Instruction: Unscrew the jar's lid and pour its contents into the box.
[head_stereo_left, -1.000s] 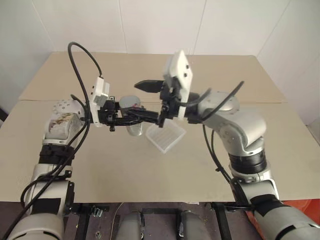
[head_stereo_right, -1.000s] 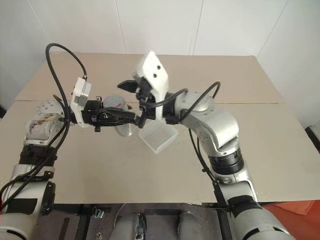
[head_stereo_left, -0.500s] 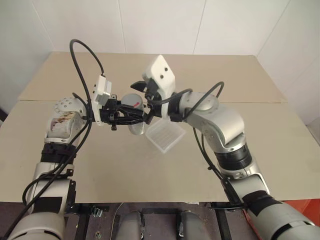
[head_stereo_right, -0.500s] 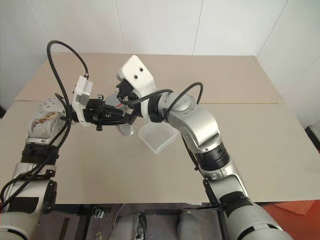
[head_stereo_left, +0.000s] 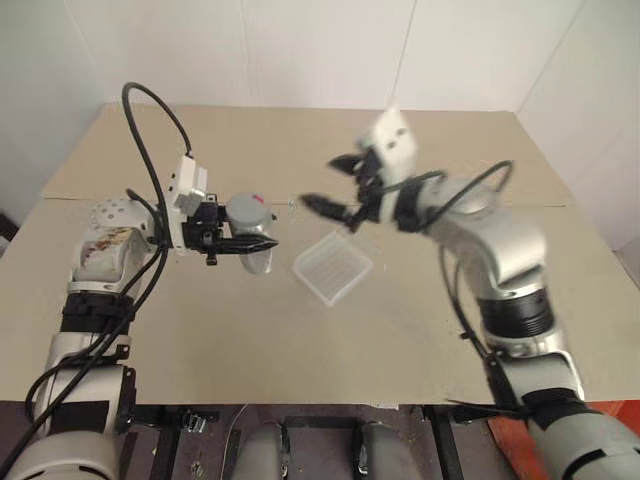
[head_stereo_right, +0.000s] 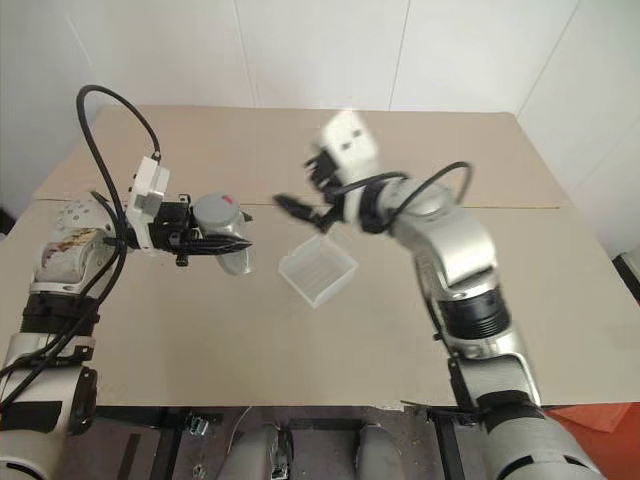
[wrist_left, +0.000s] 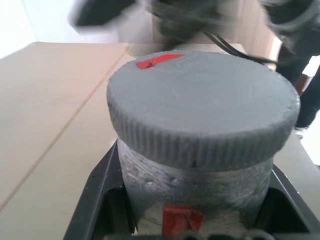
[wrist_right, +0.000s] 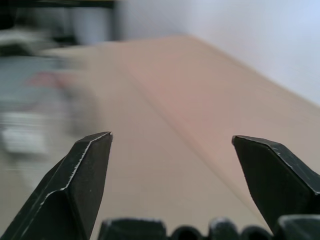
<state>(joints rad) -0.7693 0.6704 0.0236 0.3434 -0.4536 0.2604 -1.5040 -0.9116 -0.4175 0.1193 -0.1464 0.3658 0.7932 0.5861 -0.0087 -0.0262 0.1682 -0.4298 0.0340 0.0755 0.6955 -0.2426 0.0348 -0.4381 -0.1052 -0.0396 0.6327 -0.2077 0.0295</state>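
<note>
My left gripper (head_stereo_left: 257, 241) is shut on the jar (head_stereo_left: 256, 256), a small greyish cylinder held above the table. The grey lid (head_stereo_left: 248, 210) sits on top of the jar, with a red mark at its edge. In the left wrist view the ribbed lid (wrist_left: 200, 107) tops the jar (wrist_left: 195, 182), which sits between two black fingers (wrist_left: 95, 200). My right gripper (head_stereo_left: 328, 182) hangs open and blurred in the air to the right of the jar, apart from it, with nothing between its fingers (wrist_right: 75, 180). The translucent white box (head_stereo_left: 333, 268) lies on the table below and between the grippers. The contents are hidden.
The tan table (head_stereo_left: 300, 340) stretches wide in front of the box and to both sides. A seam (head_stereo_left: 560, 205) runs across it behind the grippers. White walls stand beyond the far edge.
My right gripper has swung away from the jar's lid to the right, staying open. The left gripper keeps the jar in much the same place, lid still on.
</note>
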